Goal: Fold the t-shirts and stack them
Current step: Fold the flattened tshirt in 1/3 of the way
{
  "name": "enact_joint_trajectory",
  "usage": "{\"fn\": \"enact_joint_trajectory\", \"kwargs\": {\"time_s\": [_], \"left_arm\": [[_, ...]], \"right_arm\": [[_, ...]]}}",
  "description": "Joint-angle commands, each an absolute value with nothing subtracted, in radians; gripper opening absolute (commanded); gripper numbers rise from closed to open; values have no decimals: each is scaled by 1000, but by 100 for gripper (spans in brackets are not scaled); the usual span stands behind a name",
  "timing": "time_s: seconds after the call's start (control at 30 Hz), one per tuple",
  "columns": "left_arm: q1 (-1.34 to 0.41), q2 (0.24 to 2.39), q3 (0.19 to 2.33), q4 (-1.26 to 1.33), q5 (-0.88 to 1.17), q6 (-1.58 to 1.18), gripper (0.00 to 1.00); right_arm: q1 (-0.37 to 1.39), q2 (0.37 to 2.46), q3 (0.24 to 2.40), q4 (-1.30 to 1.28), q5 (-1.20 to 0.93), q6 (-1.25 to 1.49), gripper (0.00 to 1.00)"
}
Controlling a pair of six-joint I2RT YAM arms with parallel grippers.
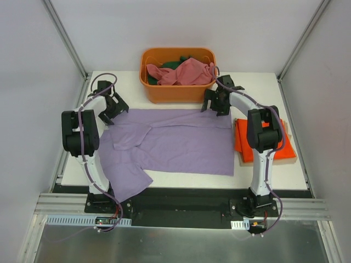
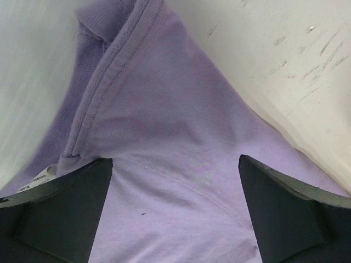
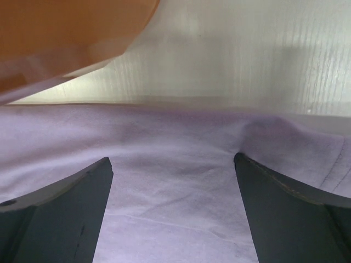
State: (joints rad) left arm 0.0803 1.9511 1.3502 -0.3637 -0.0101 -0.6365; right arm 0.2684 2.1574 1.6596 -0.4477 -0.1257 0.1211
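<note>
Lavender shirt [image 1: 175, 142] lies spread on the tabletop [image 1: 258, 82]. Left hand [image 1: 112, 109] and right hand [image 1: 218, 103], both apart, sit at its far corners. The next move is probably to clamp those corners and fold toward the near edge.

The left arm [image 1: 82, 134] stands with its elbow raised at the left edge of the lavender t-shirt [image 1: 181, 145], forearm reaching to the shirt's far left corner. The left gripper [image 1: 113, 109] points down there, jaws spread wide over the cloth. The right arm [image 1: 262, 131] has its elbow raised beside the shirt's right edge. The right gripper [image 1: 218, 103] sits at the far right corner, jaws likewise wide apart.
</note>
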Motion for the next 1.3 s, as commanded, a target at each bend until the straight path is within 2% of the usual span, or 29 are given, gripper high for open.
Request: {"fn": "enact_joint_trajectory", "kwargs": {"time_s": [0.0,0.2,0.3,0.53,0.7,0.93,1.27], "left_arm": [[94,1990,1413,-405,-52,-581,99],[94,1991,1499,-419,-2,-534,99],[95,1915,1476,-422,58,-534,99],[91,1646,1226,-420,86,-584,99],[87,1513,1019,-396,118,-610,99],[83,1437,836,-330,144,-630,99],[83,1560,856,-310,112,-623,99]], "right_arm": [[239,2201,1709,-440,-120,63,96],[236,2162,1743,-432,-138,8,96],[242,2058,1666,-393,-147,8,96],[262,1761,1356,-365,-88,-6,96],[302,1658,1162,-353,-94,43,96],[328,1701,1088,-336,-80,68,96],[295,1854,1186,-360,-52,69,96]]}}
